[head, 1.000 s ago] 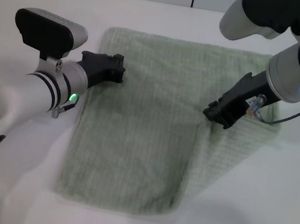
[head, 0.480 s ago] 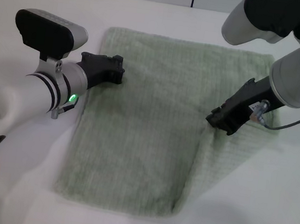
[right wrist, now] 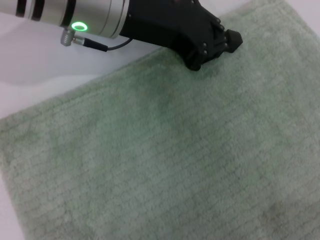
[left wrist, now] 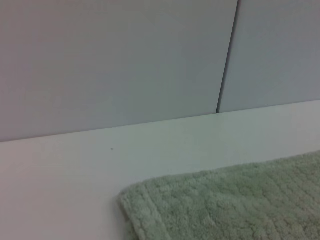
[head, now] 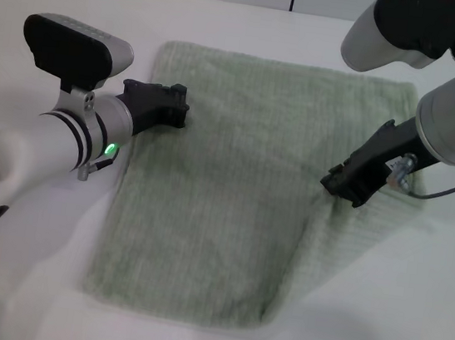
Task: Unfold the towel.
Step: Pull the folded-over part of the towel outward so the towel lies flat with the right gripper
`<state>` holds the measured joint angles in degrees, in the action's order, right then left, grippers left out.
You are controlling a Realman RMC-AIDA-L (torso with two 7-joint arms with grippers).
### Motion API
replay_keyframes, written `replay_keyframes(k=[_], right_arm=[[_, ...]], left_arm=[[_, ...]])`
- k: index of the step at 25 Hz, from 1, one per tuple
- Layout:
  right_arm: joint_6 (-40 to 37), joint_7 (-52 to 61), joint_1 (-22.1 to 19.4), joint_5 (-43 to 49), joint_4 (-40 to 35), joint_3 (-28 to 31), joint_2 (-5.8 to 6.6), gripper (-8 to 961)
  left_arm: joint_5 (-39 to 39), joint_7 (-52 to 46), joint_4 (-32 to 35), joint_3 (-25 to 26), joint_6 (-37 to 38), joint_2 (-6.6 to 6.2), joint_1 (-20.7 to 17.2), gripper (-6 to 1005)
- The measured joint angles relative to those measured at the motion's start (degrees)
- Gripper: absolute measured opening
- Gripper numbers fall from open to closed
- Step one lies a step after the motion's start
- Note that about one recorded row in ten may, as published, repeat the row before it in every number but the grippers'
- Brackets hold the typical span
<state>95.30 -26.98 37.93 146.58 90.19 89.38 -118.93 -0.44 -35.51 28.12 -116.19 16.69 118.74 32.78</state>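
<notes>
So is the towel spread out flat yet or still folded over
Still folded. On the towel, an upper layer's edge overlaps the right strip. The right gripper is at that edge; the left gripper rests on the far-left part.

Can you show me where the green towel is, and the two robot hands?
towel [head: 222, 211]: head view, flat middle of cloth.
left gripper [head: 175, 106]: head view, black tip on towel's edge.
right gripper [head: 344, 185]: head view, black tip at fold.

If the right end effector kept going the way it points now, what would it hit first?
Probably the towel: the right end effector angles down toward the upper layer's edge, seemingly already touching the towel there, though depth is unclear.
</notes>
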Motion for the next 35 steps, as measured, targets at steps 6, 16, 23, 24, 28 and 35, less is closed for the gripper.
replay_keyframes(k=[6,16,23,24,28,35], right_arm=[[1.3,0.1,-0.1,0.0,0.3,-0.1,0.01,57],[3.7,0.7,-0.7,0.0,2.8,-0.7,0.02,56],[4.9,1.6,-0.9,0.1,3.9,-1.7,0.06,57],[5.1,1.7,-0.9,0.2,4.0,-1.8,0.07,57],[5.7,2.5,-1.4,1.6,5.1,-2.6,0.06,57],[6.4,3.6,-2.0,2.9,5.9,-3.9,0.09,57]], left_arm=[[0.0,0.0,0.0,0.0,0.0,0.00,0.0,-1],[0.0,0.0,0.2,0.0,0.0,0.00,0.0,-1],[0.0,0.0,0.2,0.0,0.0,0.00,0.0,-2],[0.0,0.0,0.2,0.0,0.0,0.00,0.0,-2],[0.0,0.0,0.2,0.1,0.0,0.00,0.0,-2],[0.0,0.0,0.2,0.3,0.0,0.00,0.0,-2]])
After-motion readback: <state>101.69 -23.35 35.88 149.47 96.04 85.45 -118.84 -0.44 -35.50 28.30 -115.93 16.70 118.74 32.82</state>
